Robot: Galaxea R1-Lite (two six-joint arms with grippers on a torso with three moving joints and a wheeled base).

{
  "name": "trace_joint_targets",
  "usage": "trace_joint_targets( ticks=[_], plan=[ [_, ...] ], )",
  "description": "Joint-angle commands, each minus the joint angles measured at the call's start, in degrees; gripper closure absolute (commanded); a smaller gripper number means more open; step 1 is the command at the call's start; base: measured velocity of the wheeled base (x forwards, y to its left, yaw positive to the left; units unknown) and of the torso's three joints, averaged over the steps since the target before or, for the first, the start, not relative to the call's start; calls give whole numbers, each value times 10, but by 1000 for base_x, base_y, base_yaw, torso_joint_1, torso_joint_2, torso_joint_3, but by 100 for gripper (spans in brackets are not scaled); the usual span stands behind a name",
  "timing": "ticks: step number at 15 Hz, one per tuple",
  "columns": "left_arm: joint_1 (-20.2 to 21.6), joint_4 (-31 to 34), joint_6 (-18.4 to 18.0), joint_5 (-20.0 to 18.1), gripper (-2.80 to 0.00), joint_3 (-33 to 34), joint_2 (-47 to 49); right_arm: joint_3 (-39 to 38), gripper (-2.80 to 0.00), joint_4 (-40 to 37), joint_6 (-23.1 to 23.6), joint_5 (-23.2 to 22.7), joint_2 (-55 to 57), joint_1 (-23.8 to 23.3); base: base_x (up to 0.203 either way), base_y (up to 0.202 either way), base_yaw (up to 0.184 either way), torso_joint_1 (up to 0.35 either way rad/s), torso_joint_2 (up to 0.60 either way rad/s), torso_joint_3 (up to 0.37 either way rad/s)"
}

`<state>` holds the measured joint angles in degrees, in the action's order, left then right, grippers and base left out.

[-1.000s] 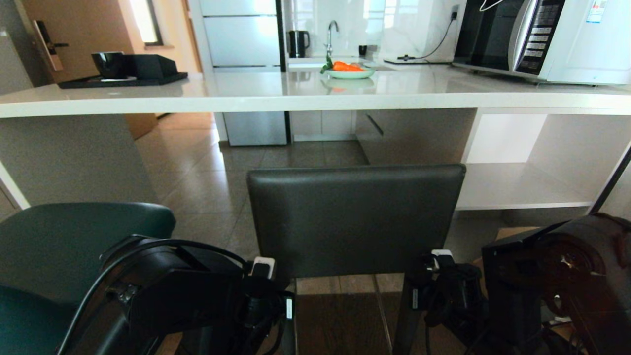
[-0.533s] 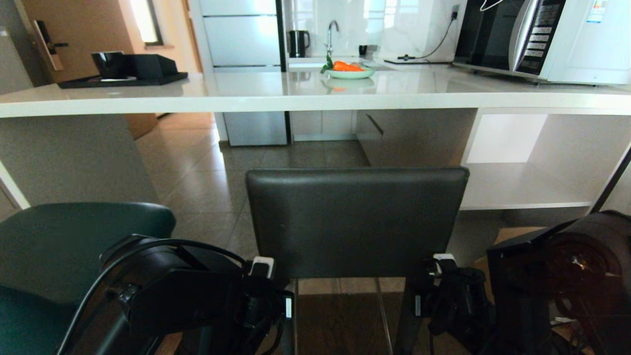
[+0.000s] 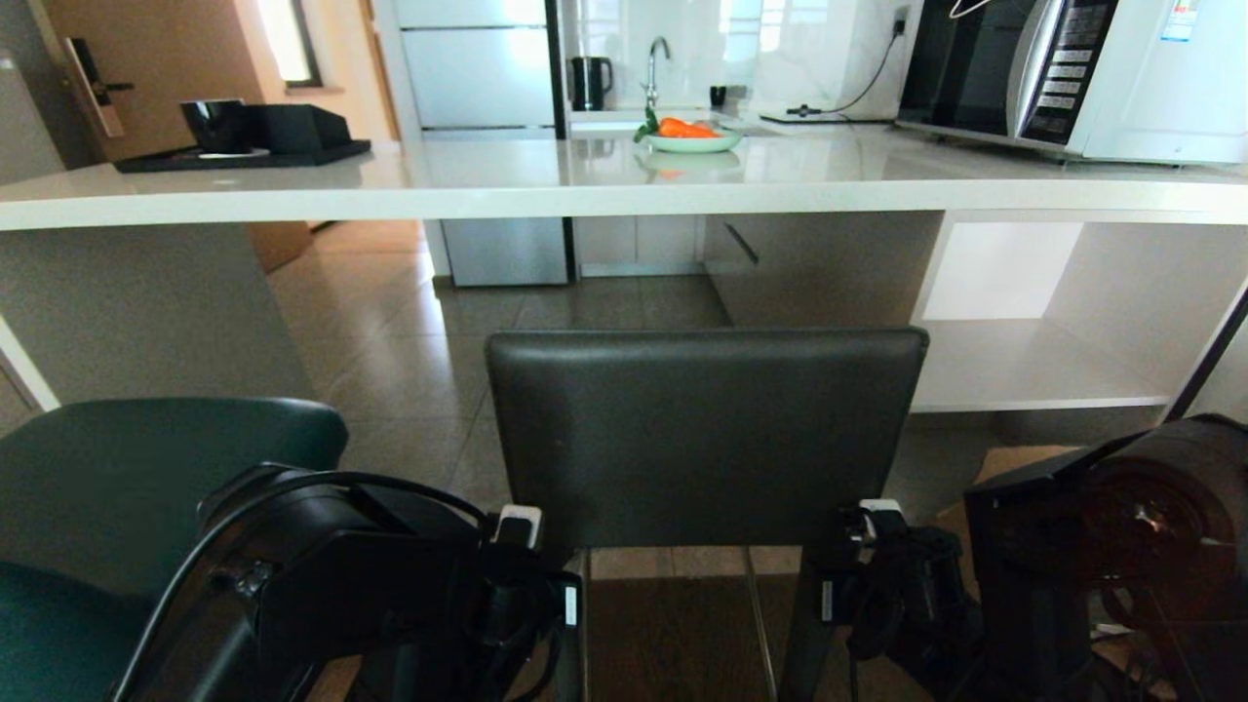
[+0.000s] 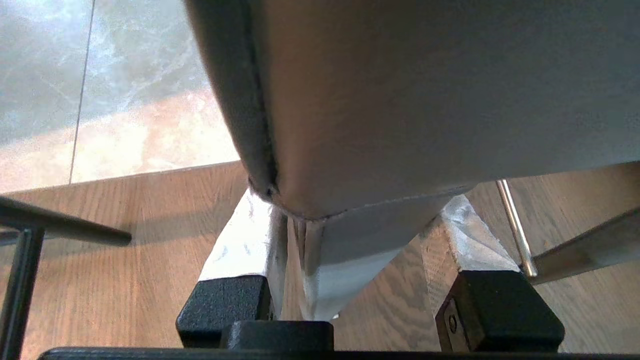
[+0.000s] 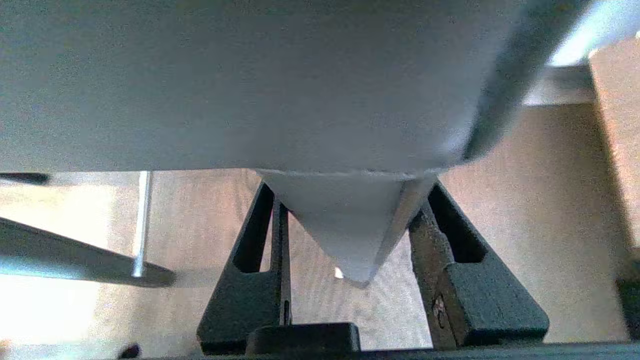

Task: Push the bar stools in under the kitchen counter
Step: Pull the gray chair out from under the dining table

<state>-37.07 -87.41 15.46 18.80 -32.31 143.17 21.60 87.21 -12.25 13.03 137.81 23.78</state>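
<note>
From the head cam, the grey stool (image 3: pixel 704 434) is sitting square in front of the robot, its back facing us, short of the counter (image 3: pixel 604 190) with open floor between them; the seat isn't under the slab yet. The teal stool (image 3: pixel 146 487) is waiting off to the left, beside the counter's side leg, also not tucked in. Both grippers are hanging at the bottom corners of the grey backrest, left gripper (image 3: pixel 517 531) on one side, right gripper (image 3: pixel 873 517) on the other. Left wrist cam: the left gripper (image 4: pixel 360 235) is half-open, its taped fingers (image 4: pixel 240 245) straddling the stool's rear upright under the backrest corner; can't tell if they're really pinching it. Right wrist cam: the right gripper (image 5: pixel 350 225) is nearly shut on its corner, jaws standing either side of the upright, contact unclear. So I'd say it's braced for the push on stool one. Next it probably needs a straight, even shove forward from both sides so the stool isn't twisting, then the teal one.
</note>
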Motion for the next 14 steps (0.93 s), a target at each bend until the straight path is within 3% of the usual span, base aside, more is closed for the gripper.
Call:
trace_joint_targets(
  ticks=[1,11,14],
  plan=[
    [0,-3,0,2,0,0,1,-3,0,5,-6,2,-3,1,-149,0,-1,16,2,-6],
    [0,-3,-3,3,0,2,-2,-9,0,5,-6,2,-4,-1,-192,0,-1,1,3,2],
    [0,-3,-3,3,0,2,-3,-10,0,5,-7,2,-4,-4,-49,0,-2,-3,1,1]
  ],
)
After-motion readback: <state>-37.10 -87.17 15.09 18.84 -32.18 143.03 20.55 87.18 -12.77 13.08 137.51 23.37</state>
